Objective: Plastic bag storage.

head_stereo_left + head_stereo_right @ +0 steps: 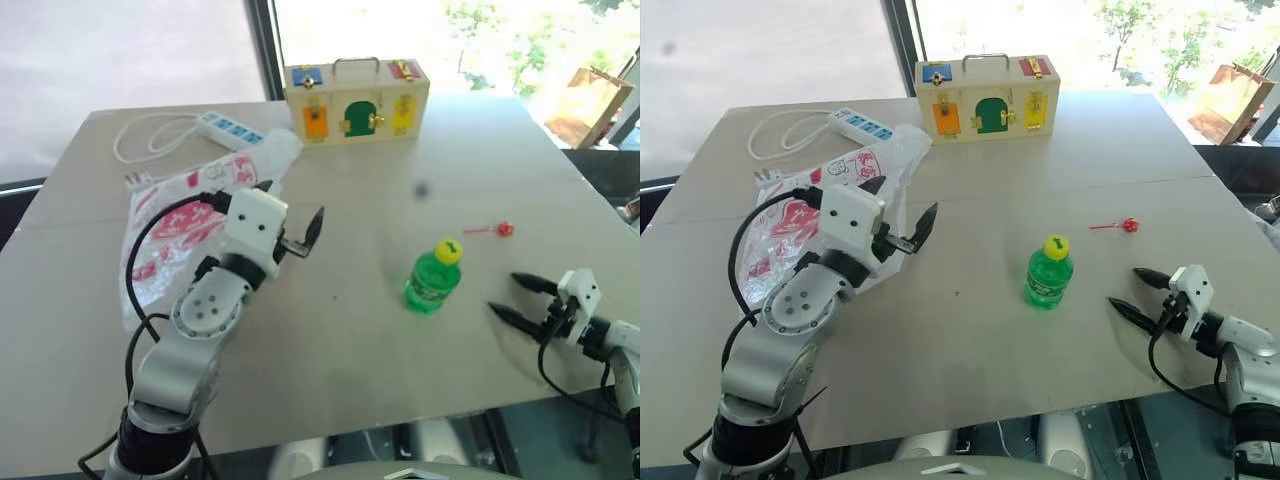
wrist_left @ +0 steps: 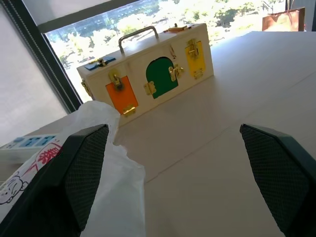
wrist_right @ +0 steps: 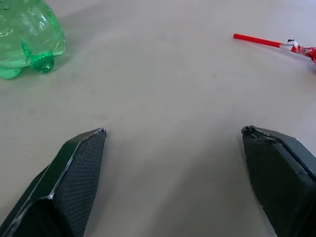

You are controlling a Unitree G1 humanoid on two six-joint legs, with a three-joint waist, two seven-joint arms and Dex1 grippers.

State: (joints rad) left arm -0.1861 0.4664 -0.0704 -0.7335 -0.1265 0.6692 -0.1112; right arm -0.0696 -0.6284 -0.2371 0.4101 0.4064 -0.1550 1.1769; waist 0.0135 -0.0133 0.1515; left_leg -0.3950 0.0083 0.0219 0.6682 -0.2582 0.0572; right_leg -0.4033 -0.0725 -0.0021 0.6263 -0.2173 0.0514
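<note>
On the far left of the table [image 1: 970,330] lay a white power strip [image 1: 862,125] with its coiled cable [image 1: 780,135]. Just nearer than it, the plastic bag [image 1: 790,225] sprawled flat and crinkled, its red print facing up, one end reaching toward the wooden latch box [image 1: 987,97] at the table's far edge. The left gripper [image 1: 902,215] was raised above the table at the bag's right edge, its two black fingers spread wide with nothing between them; in the left wrist view the bag sat beside one finger [image 2: 74,177] and the box stood ahead. Right of centre stood a green bottle [image 1: 1047,274] with a yellow cap. Beyond it to the right lay a small red lollipop [image 1: 1118,226]. At the far right, the right gripper [image 1: 1132,292] hung low over the table, fingers wide apart and empty, pointing toward the bottle.
</note>
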